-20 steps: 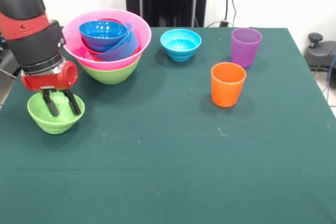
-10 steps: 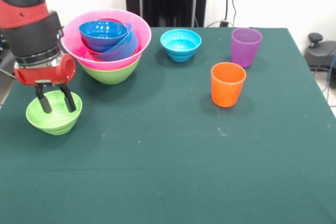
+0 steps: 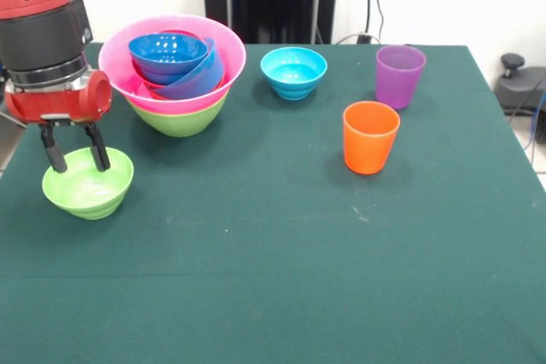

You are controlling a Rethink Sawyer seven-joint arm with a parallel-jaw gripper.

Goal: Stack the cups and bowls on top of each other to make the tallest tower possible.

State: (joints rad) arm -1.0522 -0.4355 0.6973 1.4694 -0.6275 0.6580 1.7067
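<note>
The tower [image 3: 175, 74] is seen at the far left of the green table [image 3: 281, 245]: a large lime green bowl [image 3: 181, 119] forms the base, a huge pink bowl [image 3: 128, 61] is nested in it, and several blue bowls [image 3: 171, 55] are piled inside the pink one, the lower ones tilted to the right, with a thin red rim visible beneath them. A small lime green bowl [image 3: 88, 185] is placed on the cloth nearer and to the left of the tower, apart from it. Above its far left rim the gripper [image 3: 75, 155] is shown with its two black fingers [image 3: 99, 156] spread apart and nothing held between them; the tips are seen overlapping the rim of the bowl in the picture, and contact cannot be determined. To the right of the tower a cyan bowl [image 3: 293, 72] stands upright by itself. Farther right a purple cup [image 3: 399, 76] is set near the far edge, and an orange cup [image 3: 370, 137] stands nearer and slightly to its left, the two clearly separated.
</note>
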